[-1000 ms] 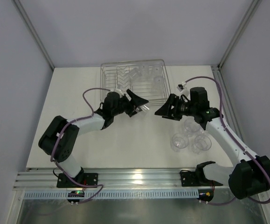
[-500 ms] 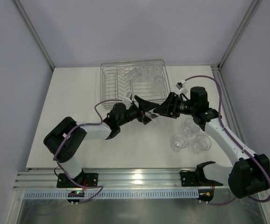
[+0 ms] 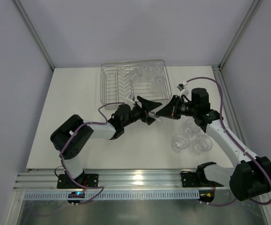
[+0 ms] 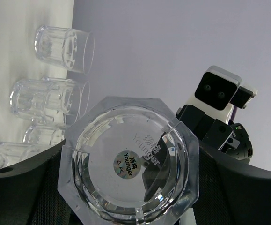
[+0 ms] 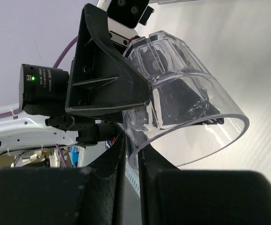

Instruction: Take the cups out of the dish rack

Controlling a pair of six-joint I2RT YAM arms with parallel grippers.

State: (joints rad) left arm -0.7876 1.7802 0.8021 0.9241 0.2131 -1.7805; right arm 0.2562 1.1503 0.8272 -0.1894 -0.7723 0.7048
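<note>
— Where does the cup (image 4: 130, 164) sit?

— In the air over the middle of the table (image 3: 79, 93), at 6 o'clock of the rack (image 3: 108, 79), lying on its side between both grippers.

— What is the left gripper (image 3: 148, 112) doing?

— It comes in from 9 o'clock. Its jaws stand wide, and they are loosening their hold on the cup's octagonal base. In the left wrist view the base fills the gap between the fingers, label facing the camera.

— And the right gripper (image 3: 164, 112)?

— It comes in from 3 o'clock, jaws narrowed to a slit. The right wrist view shows them pinching the cup's wall at the rim, one finger inside the mouth and one outside. That inner finger shows dark through the base in the left wrist view.

— So two grips on one cup?

— Yes, base on the left, now loosening, and rim on the right.

— Where are the rest?

— At least four cups (image 3: 191, 137) stand upright and close together on the table at 4 o'clock of the held one, beside the right arm. Other cups (image 3: 147, 72) lie in the rack toward its 1 o'clock corner. Their number cannot be told through the wire.

— The rack itself?

— At 12 o'clock on the table, against the far edge.
</note>
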